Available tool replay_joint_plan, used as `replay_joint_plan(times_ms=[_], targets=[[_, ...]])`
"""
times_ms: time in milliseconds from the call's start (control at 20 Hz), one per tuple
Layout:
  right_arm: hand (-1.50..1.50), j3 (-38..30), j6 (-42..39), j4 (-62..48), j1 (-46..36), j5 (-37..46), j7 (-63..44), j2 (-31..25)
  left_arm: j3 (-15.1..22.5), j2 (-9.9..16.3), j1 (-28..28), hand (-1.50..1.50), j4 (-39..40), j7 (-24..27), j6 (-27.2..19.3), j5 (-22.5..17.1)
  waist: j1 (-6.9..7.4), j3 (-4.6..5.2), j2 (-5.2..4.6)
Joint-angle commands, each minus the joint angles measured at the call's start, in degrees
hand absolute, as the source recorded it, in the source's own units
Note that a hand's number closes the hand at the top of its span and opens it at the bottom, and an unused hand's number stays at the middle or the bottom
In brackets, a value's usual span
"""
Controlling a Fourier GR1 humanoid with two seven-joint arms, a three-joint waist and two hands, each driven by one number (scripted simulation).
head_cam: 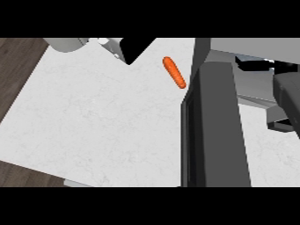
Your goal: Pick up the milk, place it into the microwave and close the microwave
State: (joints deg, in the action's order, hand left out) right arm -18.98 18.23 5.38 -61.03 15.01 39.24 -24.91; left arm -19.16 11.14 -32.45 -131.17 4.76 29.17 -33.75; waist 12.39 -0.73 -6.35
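White marbled worktop [100, 123], wood floor showing at the left. A dark grey microwave door [214, 127] stands open, edge-on, running down the middle-right of the view. Beyond it, at the upper right, the pale interior of the microwave [256, 90].

The right forearm reaches in past the door toward that cavity. The right hand [262, 65] shows only as a dark shape deep inside; cannot tell how its fingers are set or whether they hold anything. Left hand not seen anywhere.

The milk is not visible: not on the worktop, and not made out inside the cavity. Possibly hidden by the arm or door; cannot confirm.

An orange carrot [174, 72] lies on the worktop just left of the door's far end, apart from it. A grey-and-white object [103, 44] sits at the top edge, cut off.

Handling judgement: a milk carton is likely light, thin-walled and smooth, so best taken round the middle of its body, kept upright.
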Motion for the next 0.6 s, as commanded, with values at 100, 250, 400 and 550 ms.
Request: replay_joint_plan(times_ms=[100, 250, 400, 550], targets=[[1.5, 0.2, -0.8, -0.4, 0.5, 0.4, 0.4, -0.8, -0.1, 0.3, 1.0, -1.5, 0.8, -0.2, -0.3, 0.2, -0.03, -0.01, -0.33], [-1.5, -2.0, -1.3, 0.8, -1.4, -1.9, 1.3, 1.6, -0.2, 0.8, 1.6, -1.5, 1.2, -0.4, -0.2, 0.8, 0.1, -0.17, 0.11], [-1.5, -0.7, -5.3, 0.5, -3.1, -0.9, 2.1, 4.9, -0.4, 1.0, 2.2, -1.5, 1.9, -0.2, 0.0, 1.0, 1.08, 0.11, 0.58], [-1.5, 2.6, -6.2, -1.9, -4.0, 2.5, -2.2, 4.1, -0.1, 1.5, 2.5, -1.5, 1.5, -0.9, -0.1, 1.4, 1.07, 0.36, 0.68]])
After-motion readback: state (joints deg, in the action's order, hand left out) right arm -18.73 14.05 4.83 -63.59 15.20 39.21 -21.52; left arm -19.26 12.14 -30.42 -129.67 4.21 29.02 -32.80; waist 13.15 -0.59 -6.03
